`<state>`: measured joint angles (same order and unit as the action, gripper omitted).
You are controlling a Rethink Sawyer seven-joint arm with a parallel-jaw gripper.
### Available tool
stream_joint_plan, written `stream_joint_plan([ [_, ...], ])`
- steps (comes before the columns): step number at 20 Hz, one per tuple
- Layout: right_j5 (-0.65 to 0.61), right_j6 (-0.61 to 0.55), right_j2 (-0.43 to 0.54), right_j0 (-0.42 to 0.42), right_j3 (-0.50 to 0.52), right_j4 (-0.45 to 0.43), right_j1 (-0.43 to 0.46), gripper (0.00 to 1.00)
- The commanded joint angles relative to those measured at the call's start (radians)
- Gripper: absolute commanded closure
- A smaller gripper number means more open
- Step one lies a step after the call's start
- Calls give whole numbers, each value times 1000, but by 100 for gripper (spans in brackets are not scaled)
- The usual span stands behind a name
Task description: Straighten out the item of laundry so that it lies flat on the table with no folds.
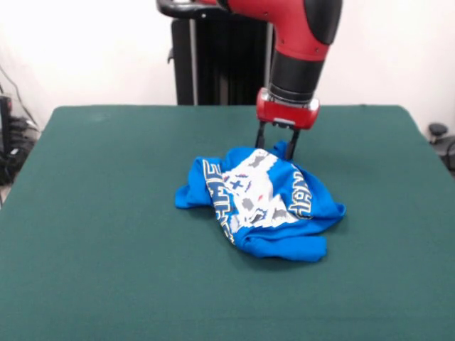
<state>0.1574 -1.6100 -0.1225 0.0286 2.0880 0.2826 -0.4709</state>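
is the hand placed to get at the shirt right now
Probably yes. The hand is down at the far edge of the crumpled shirt, its fingers apart and reaching the cloth. Nothing else lies on the table to block it.

A robotics lab; a pedestal-mounted red arm [302, 35] over a green-felt table [106, 213]; bare white wall [85, 50].

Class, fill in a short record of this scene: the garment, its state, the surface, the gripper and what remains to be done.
garment: blue printed T-shirt
state: crumpled in a heap, folded over itself
surface: green table
gripper: gripper at the shirt's far edge, fingers apart, one on each side of a raised fold
remaining: shirt not yet flat
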Motion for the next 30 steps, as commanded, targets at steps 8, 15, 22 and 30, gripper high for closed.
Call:
stream_joint_plan([
  [8,77,-345,123,-1,8,38,14,100],
  [15,65,-371,116,19,48,51,-30,100],
  [22,-127,-400,98,89,174,129,-202,100],
  [30,-226,-449,64,207,237,248,-294,100],
])
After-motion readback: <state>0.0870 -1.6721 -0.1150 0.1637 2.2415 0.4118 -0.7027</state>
